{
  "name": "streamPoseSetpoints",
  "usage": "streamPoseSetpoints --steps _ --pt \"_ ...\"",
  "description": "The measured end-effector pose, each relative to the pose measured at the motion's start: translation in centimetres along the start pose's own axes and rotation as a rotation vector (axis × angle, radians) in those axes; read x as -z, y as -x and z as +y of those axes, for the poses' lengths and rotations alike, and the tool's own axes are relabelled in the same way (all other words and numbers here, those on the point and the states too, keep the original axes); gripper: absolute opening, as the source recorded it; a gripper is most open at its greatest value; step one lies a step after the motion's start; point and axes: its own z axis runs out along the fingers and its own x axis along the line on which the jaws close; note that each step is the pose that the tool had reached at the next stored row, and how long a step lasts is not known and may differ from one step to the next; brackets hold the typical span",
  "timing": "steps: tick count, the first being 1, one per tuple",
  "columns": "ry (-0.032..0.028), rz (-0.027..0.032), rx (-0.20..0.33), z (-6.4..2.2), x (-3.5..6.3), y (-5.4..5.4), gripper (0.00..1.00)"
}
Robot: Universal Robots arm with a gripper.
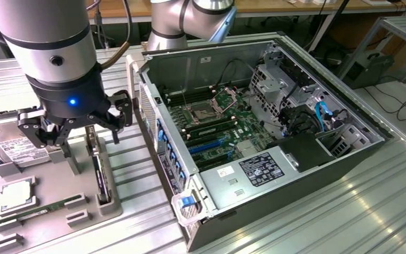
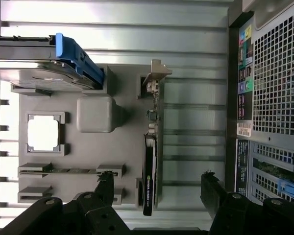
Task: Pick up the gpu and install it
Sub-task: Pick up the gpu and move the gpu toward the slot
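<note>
Parts tray and open computer, on a ribbed metal worktop (image 1: 330, 211).

1. Gripper (image 1: 82, 138) (image 2: 157, 188): black, two fingers spread wide and holding nothing. It hangs over the tray's edge nearest the computer and touches no part.
2. Graphics card (image 1: 99, 172) (image 2: 149, 171): thin and black, with a silver bracket at one end. It stands on edge in a slot along that same edge of the grey tray (image 1: 55, 180) (image 2: 88, 147). In the wrist view it lies between the fingers. Green lettering on its edge appears to read NVIDIA; the rest is too small to read.
3. Hard drive (image 1: 12, 151) (image 2: 34, 58): silver, with a white printed label, text unreadable.
4. Processor chip (image 1: 16, 193) (image 2: 43, 133): sits in a square pocket.
5. Memory stick (image 1: 44, 209) (image 2: 68, 170): green, in a narrow slot.
6. Computer case (image 1: 259, 132): lies side-open just beside the tray, its power unit bearing a black-and-white label, unreadable.
</note>
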Motion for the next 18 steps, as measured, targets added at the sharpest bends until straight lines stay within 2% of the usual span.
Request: streamPoseSetpoints --steps 8,18 --pt "-0.0001 -0.0001 0.0 -0.03 -0.49 0.0 0.81" --pt "-0.0001 0.0 0.0 -0.08 -1.8 0.0 0.81"
